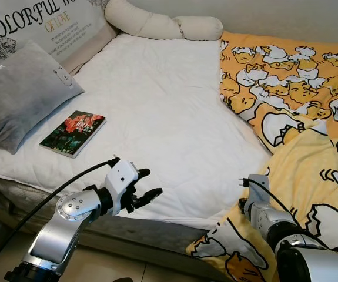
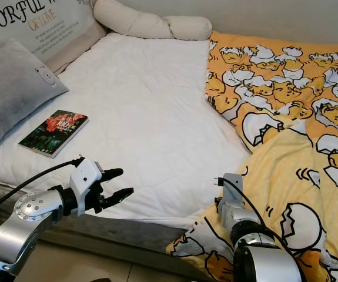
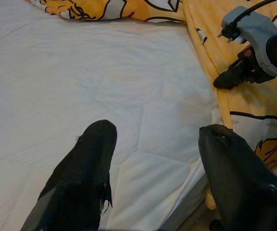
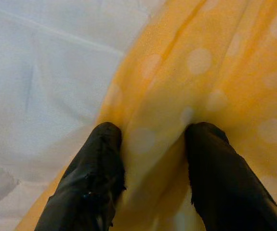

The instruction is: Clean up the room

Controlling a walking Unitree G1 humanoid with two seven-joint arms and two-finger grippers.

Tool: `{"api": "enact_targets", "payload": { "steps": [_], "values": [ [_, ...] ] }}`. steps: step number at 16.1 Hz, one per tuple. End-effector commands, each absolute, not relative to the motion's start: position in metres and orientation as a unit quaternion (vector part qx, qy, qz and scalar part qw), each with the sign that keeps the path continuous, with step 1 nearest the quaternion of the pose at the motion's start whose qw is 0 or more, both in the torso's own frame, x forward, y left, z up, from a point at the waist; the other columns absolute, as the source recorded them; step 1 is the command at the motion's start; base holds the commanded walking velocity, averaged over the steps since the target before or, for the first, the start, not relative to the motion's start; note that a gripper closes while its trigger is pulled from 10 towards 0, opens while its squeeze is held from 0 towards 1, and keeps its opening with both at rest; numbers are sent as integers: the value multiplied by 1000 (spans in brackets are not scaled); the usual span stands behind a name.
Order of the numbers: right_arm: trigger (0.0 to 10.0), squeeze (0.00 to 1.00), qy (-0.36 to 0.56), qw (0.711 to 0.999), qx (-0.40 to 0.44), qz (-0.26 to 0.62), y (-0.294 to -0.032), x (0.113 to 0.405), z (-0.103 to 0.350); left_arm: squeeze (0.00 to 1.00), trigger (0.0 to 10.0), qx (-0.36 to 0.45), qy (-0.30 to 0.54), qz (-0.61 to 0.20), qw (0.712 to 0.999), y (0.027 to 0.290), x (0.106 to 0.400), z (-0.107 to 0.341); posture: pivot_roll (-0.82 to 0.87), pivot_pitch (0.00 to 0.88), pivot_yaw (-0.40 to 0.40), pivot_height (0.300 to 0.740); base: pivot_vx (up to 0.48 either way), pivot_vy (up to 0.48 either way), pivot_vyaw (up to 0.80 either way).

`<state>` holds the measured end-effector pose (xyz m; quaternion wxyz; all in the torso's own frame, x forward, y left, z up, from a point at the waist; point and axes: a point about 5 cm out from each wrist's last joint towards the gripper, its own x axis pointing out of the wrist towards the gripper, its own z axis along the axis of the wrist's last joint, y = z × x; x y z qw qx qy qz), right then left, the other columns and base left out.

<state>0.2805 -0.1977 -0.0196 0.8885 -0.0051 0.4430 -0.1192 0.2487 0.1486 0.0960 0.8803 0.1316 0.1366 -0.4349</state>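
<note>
Yellow duvet w/ egg-cartoon print lies bunched over the bed's right half, its near corner spilling off the front edge. Left eye view: white mattress bare on the left, a book flat near the left edge, grey pillow just beside it, a printed cushion and cream bolster at the head. Left tool hovers over the mattress's front edge, 2 fingers spread, holding nothing. Right arm reaches into the duvet fold near the front right.

Left wrist view: both black fingers apart above white quilting; the other arm's wrist sits at the duvet's edge.

Right wrist view: right tool has its 2 fingers either side of a ridge of yellow fabric, pressed into it, open at the duvet's edge where it meets the white sheet.
</note>
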Motion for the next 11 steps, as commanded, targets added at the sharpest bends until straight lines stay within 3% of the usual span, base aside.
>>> {"api": "enact_targets", "payload": {
  "steps": [1,11],
  "values": [
    [0,0,446,887,2,-116,-198,280,-20,0,10000,135,134,-445,875,146,247,99,77,0,-1,740,0,0,0],
    [0,0,450,890,-12,-80,-208,274,-24,0,10000,132,133,-448,874,146,238,97,42,0,12,740,0,0,0]
  ]
}}
